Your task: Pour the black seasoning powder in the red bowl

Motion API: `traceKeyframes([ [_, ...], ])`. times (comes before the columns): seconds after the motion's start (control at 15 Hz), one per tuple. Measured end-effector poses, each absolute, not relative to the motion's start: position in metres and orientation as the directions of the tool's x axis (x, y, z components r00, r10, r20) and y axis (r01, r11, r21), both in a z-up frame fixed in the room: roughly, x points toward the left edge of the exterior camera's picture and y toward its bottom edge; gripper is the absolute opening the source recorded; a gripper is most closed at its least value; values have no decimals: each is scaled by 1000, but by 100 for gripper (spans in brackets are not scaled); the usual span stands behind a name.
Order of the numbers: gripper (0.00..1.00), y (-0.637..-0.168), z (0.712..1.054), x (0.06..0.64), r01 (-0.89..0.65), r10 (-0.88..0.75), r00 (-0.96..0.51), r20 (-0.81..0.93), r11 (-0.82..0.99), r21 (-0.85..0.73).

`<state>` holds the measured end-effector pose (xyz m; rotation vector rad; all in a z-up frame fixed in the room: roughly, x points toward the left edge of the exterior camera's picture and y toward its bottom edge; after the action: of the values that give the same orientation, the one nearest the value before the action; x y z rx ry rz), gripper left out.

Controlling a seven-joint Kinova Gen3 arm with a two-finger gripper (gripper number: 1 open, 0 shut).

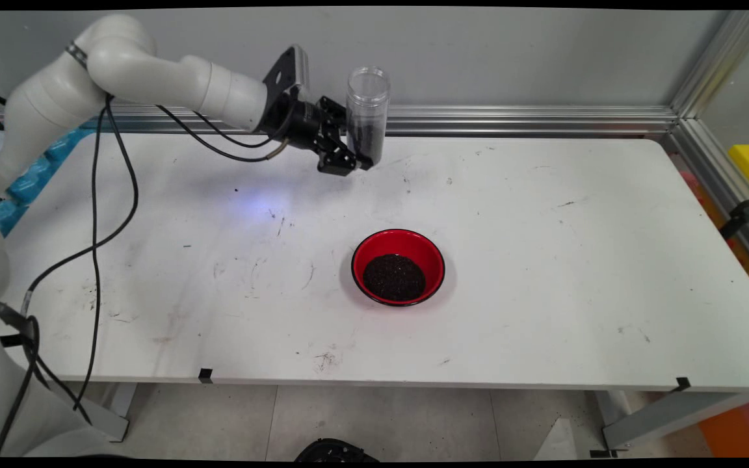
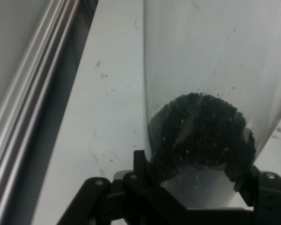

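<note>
Pincer (image 1: 356, 153) grips clear cylindrical tube (image 1: 368, 104).

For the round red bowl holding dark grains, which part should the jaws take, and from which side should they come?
Probably the rim of the round red bowl, approached from above, one jaw inside and one outside. The bowl sits upright and looks wide, so its thin black-edged rim seems the only narrow part; the near side may be best, where the dark grains leave less wall bare.

The arm (image 1: 153, 71) is glossy white, built of fat rounded tube sections with a thin metal band at one joint. Black cables (image 1: 98, 214) droop from it in long loops. Behind the black gripper (image 1: 356, 153) sits a black wrist block with a grey plate; the gripper's linkage is jointed with small round pins.
</note>
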<state>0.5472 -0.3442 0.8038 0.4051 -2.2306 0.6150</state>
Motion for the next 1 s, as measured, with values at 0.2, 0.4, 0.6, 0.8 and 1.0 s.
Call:
traceKeyframes([
  [0.2,0,-339,815,549,-405,-17,-703,711,832,-380],
  [0.4,0,-334,822,548,-343,58,-749,660,818,-462],
  [0.6,0,-330,827,544,-261,153,-791,592,792,-552],
  [0.8,0,-326,827,539,-188,229,-815,533,764,-617],
  [1.0,0,-324,825,535,-119,297,-829,473,733,-669],
])
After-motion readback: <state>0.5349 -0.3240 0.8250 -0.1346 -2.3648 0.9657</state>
